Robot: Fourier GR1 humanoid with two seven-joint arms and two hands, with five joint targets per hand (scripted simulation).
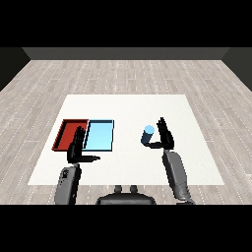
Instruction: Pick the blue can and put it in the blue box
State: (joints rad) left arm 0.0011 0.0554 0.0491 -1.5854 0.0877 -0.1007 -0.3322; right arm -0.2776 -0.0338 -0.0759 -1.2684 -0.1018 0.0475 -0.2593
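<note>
Tabletop (128,106), centre of the frame: plain white, matt, smooth, no grain showing. Around it, the floor (123,74) reads as pale grey wood planks, seams and streaks visible, dull finish. Left of centre, the red tray (64,129) and blue tray (101,135) look like flat-coloured smooth plastic, no shine. The can (147,134), right of centre, is smooth with a paler top. Both hands, left (76,147) and right (166,135), are matt black; the forearms (174,172) below them are smooth grey with a faint sheen.
</note>
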